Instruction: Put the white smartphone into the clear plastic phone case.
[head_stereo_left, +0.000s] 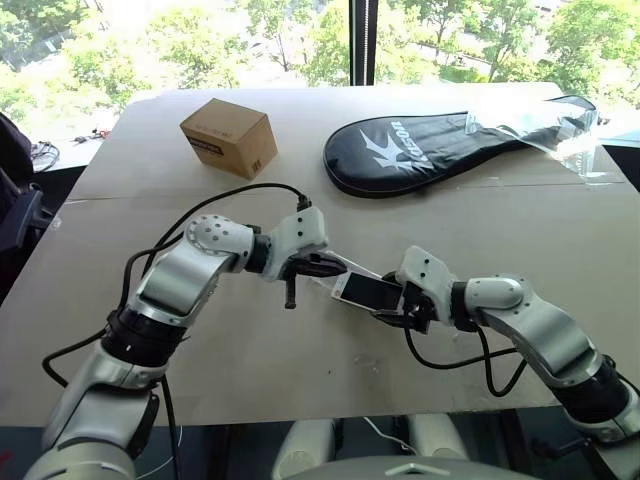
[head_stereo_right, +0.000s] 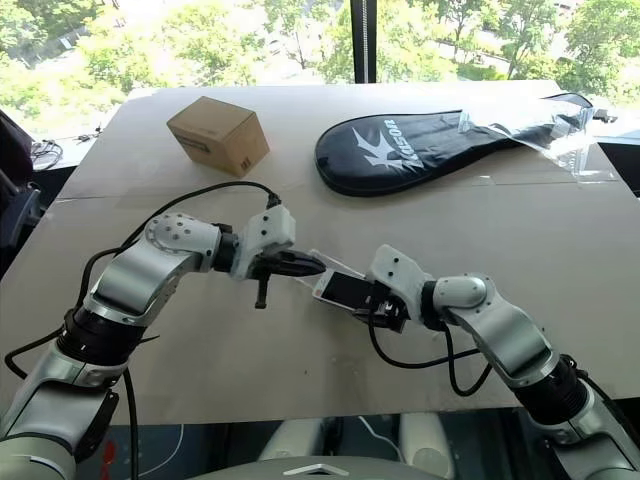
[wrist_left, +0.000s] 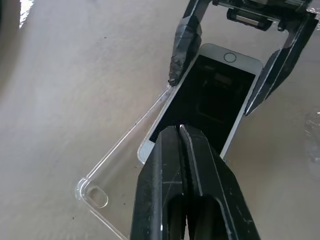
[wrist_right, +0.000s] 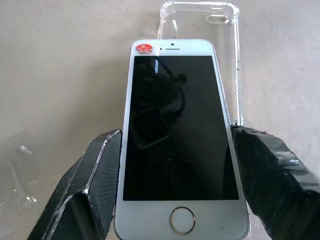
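One white smartphone, one clear plastic phone case, two pincers.

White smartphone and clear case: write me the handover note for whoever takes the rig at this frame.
Right end effector: clamped on the white smartphone by its long edges, screen up.
Left end effector: shut, tips held clear of the screen.
Clear plastic phone case: on the table, phone lying partly over it, offset and askew.
Done: phone brought to the case.
Left: align and press it fully in.

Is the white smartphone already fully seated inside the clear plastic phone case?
No. The white smartphone lies only partly over the clear plastic phone case, whose camera-hole end juts out uncovered beyond it.
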